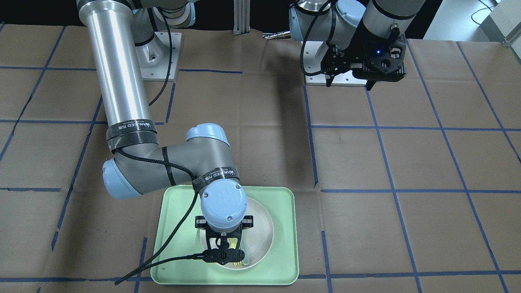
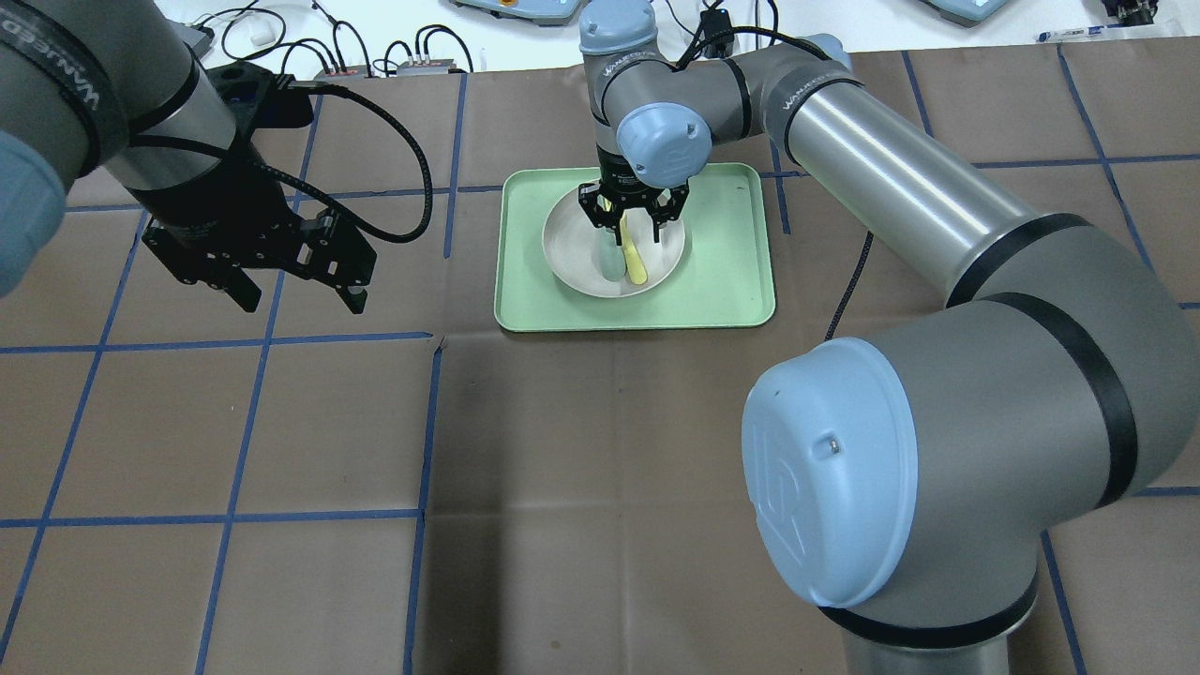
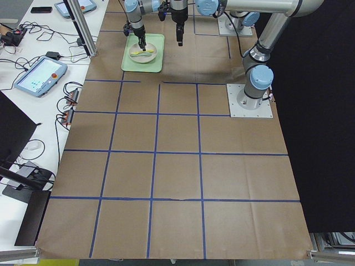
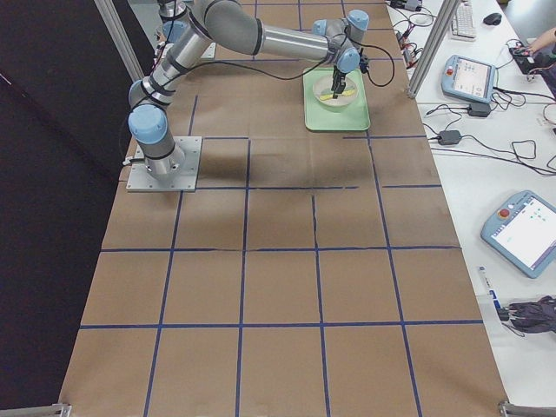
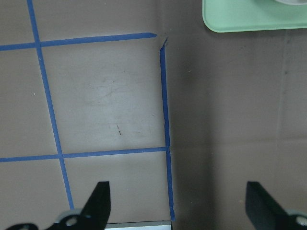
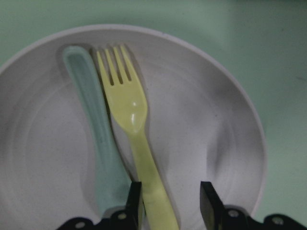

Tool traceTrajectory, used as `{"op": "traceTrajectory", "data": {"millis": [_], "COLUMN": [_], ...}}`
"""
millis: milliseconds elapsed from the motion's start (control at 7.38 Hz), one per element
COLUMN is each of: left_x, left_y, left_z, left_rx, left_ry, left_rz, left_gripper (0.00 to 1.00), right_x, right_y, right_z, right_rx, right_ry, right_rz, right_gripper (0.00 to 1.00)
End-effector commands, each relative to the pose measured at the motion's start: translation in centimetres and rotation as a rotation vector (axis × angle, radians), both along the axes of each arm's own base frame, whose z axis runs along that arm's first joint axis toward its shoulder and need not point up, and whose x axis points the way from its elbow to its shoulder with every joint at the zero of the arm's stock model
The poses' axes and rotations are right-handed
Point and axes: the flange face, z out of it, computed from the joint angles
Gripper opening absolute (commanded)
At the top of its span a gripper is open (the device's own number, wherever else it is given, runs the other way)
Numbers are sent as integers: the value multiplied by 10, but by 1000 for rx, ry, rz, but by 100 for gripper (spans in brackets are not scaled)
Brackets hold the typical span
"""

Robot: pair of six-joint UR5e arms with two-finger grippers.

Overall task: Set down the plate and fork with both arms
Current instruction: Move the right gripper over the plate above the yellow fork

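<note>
My right end effector (image 6: 169, 194) is down inside the plate (image 6: 206, 110), fingers parted and straddling the handle of the yellow fork (image 6: 132, 124). One finger is just beside the handle and the other stands off, so I read it as open with nothing gripped. Whether it is about to close or has just let go, I cannot tell.

The fork lies flat in the plate alongside a grey-green spoon (image 6: 96, 120). Working at the handle end keeps the fingers off the spoon, I'd judge.

The plate sits on the mint-green tray (image 2: 731, 272), near the middle of the worktop's (image 2: 600, 469) edge opposite the robot.

My left end effector (image 5: 177, 194) hovers wide open and empty over bare worktop, well apart from the tray toward the left end, probably parked clear.
</note>
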Motion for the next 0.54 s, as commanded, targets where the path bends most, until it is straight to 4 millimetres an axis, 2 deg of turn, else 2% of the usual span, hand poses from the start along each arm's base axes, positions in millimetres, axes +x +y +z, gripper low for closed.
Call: {"op": "traceTrajectory", "data": {"millis": [0,407], "left_x": [0,0], "left_y": [0,6], "left_z": [0,10], "left_rx": [-2,-28], "left_ry": [2,0], "left_rz": [-22,-7], "left_gripper": [100,100], "right_x": [0,1], "right_y": [0,-2], "right_z": [0,-12], "right_rx": [0,13], "right_ry": [0,-1], "right_rz": [-1,-1], "right_gripper": [44,45]}}
